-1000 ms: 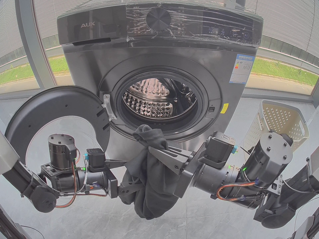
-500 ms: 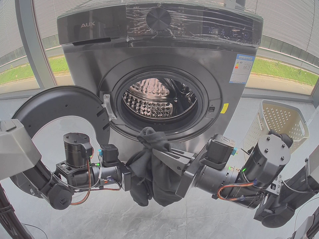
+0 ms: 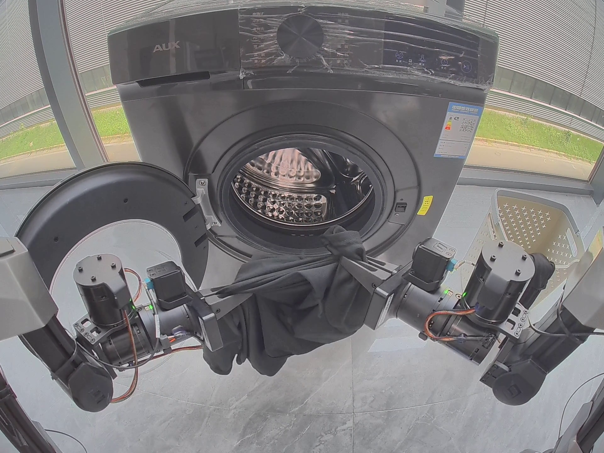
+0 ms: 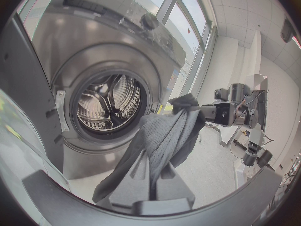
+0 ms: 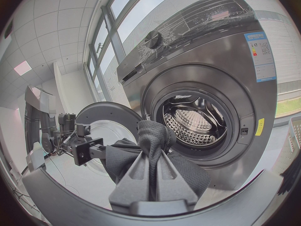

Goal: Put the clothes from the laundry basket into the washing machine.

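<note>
Both arms have pulled apart since a second ago, so the dark grey garment [image 3: 286, 303] that hung in a bunch is now stretched across the front of the washing machine [image 3: 302, 102], just below its open drum. The right gripper [image 3: 345, 260] is clamped on one wadded end by the lower rim of the machine's opening. The left gripper [image 3: 239, 292] pinches the other end, lower, near the machine's swung-open door [image 3: 107, 202]. The laundry basket [image 3: 535, 221] sits beside the machine.
</note>
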Robot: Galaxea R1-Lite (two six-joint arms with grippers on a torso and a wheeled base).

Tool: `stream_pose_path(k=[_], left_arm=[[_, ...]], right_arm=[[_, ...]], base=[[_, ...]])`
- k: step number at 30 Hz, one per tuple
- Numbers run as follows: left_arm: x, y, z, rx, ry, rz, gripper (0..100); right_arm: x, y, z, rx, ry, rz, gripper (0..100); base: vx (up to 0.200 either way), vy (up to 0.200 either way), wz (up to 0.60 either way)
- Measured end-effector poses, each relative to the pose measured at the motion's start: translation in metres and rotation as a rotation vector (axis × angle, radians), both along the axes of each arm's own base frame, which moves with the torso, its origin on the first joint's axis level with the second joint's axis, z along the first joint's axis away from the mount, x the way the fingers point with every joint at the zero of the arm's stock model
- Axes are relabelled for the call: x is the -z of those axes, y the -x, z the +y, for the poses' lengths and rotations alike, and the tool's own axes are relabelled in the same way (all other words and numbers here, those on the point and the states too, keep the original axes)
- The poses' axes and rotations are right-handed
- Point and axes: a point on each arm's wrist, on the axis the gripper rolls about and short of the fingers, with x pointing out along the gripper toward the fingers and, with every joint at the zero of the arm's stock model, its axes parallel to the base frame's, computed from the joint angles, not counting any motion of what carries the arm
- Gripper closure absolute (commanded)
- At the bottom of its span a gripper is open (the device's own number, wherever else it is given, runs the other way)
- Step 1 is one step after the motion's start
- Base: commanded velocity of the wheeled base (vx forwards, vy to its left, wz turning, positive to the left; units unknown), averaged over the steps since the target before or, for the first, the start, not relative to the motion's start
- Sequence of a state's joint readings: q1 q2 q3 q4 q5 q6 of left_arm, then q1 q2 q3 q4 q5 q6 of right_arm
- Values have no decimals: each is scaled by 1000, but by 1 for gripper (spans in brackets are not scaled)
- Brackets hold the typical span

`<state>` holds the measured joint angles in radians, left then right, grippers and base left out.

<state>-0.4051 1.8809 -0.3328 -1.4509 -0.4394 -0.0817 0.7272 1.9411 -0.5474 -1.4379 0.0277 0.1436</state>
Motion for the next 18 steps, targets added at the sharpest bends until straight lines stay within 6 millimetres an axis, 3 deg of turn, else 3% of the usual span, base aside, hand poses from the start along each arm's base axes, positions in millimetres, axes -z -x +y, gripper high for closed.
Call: stream_pose_path(k=[2,3,18], left_arm=[[-4,5,2,-6,10,-19,100],[-5,8,3,-9,12,-23,100],[-19,2,-2,-77,41,-100,100]], right_arm=[[2,0,-1,1,-1,-4,100],[3,1,-1,1,2,-2,0],[30,10,-3,-11,66,70,0]], base=[[0,0,0],[0,0,0],[0,0,0]])
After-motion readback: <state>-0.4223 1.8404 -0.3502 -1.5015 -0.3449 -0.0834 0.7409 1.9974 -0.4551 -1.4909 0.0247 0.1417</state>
